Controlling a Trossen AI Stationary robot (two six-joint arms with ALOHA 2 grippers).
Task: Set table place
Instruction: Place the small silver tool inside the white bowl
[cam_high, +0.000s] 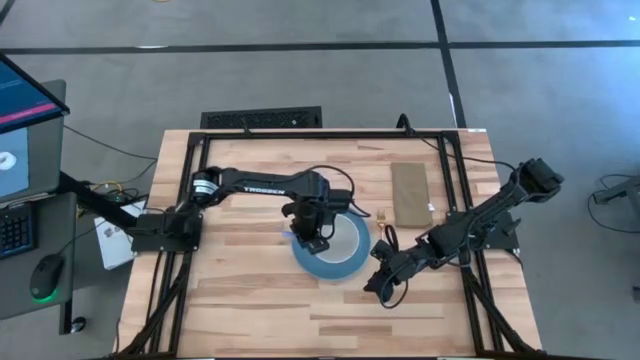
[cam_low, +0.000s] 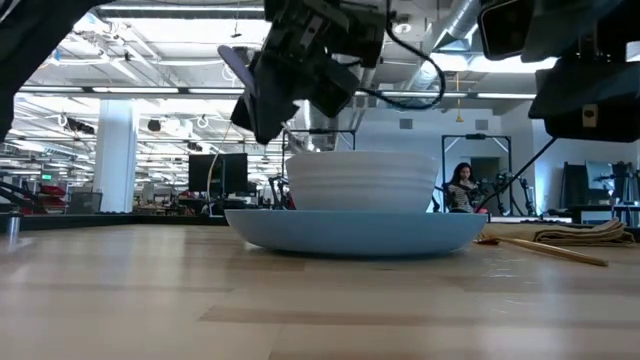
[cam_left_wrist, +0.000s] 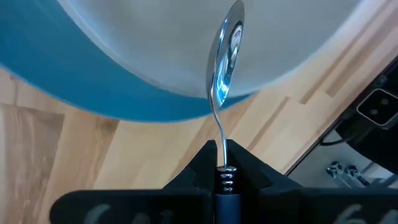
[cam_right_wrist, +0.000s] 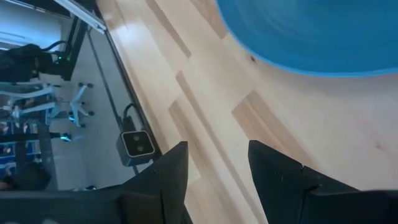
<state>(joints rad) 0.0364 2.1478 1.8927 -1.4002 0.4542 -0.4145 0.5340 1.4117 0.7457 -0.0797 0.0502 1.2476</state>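
Observation:
A blue plate lies in the middle of the table, and a white bowl stands on it. My left gripper hangs over the plate's left side, shut on a metal spoon. In the left wrist view the spoon's bowl reaches out over the white bowl and the plate's rim. My right gripper stands open just off the plate's right near edge, above bare wood, with nothing between its fingers. My left gripper pinches the spoon's thin handle between its two fingers; how much of the handle lies behind the fingertips is hidden by them. The fingers slant steeply down from above. The spoon sticks out ahead of them, along their line, lifted clear of the plate and the bowl.
An olive-brown pad lies at the far right of the table, with a fork beside it, toward the plate. Bare wood stretches along the near edge and to the plate's left. A black frame edges the table.

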